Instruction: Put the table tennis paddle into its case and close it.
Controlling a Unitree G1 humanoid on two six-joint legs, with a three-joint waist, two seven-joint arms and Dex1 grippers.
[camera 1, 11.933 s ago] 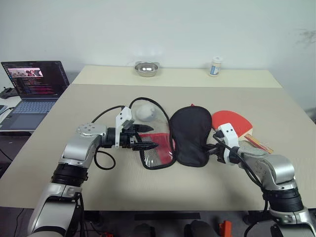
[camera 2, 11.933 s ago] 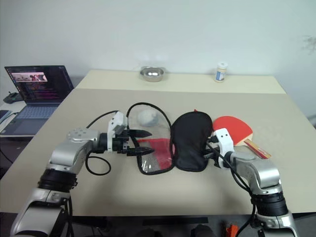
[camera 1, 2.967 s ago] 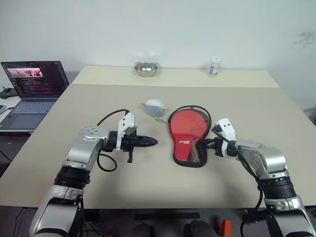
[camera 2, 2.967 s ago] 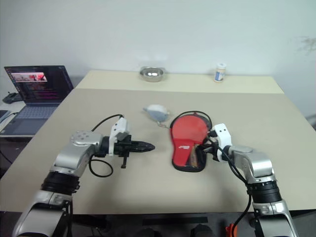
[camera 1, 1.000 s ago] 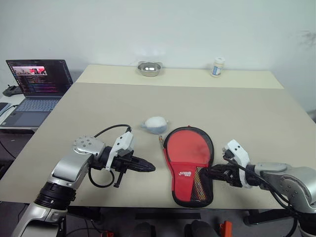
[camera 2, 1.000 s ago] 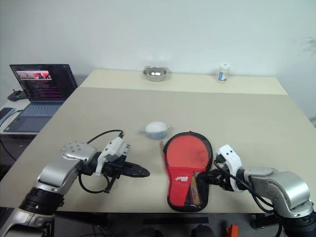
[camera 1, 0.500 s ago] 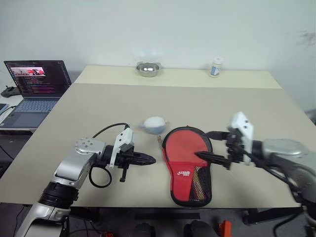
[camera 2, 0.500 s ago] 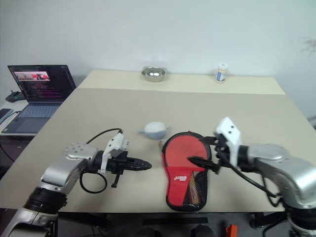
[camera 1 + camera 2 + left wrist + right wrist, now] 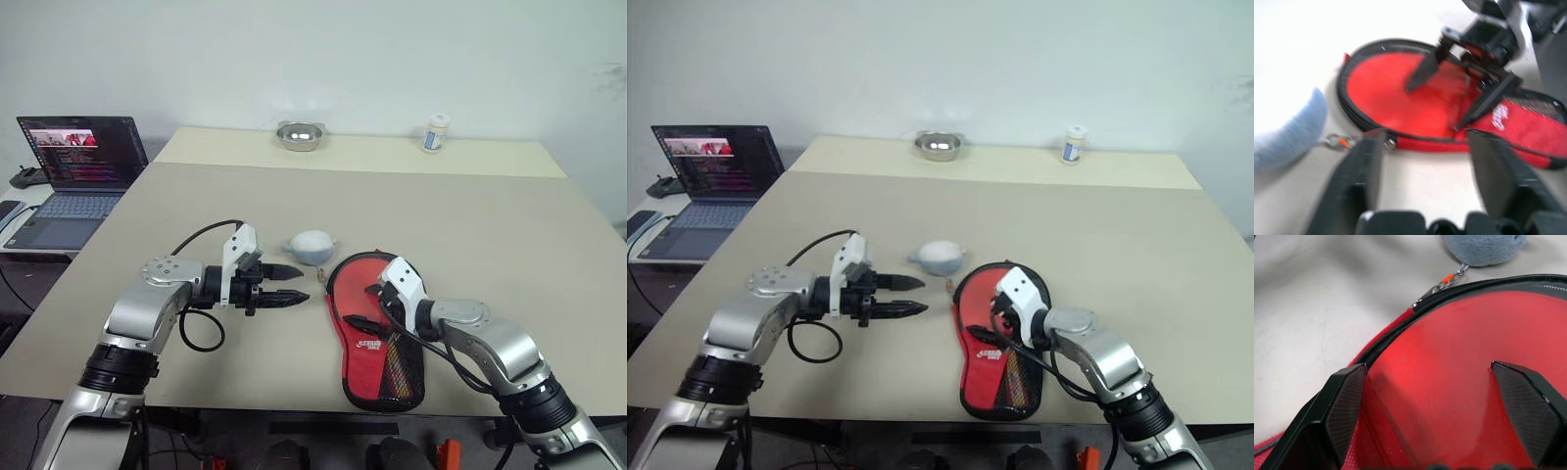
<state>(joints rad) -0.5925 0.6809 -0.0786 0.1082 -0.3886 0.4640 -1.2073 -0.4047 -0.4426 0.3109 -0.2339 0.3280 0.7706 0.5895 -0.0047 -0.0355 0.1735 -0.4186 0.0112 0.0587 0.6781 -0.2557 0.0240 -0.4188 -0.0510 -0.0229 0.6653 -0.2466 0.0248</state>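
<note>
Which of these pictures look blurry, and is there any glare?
Left wrist view: smeared, with the case soft-edged and the near fingers fuzzy. Right wrist view: the red case is sharper, and the fingers are fairly sharp too. Head views: crisp and evenly lit, with a bright glint in the metal bowl and a glowing laptop screen.

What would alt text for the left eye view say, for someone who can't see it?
A red paddle-shaped case lies on a beige table, with the right gripper open just above it. The left gripper, open too, points toward it from beside a small white and blue-grey plush charm.
</note>
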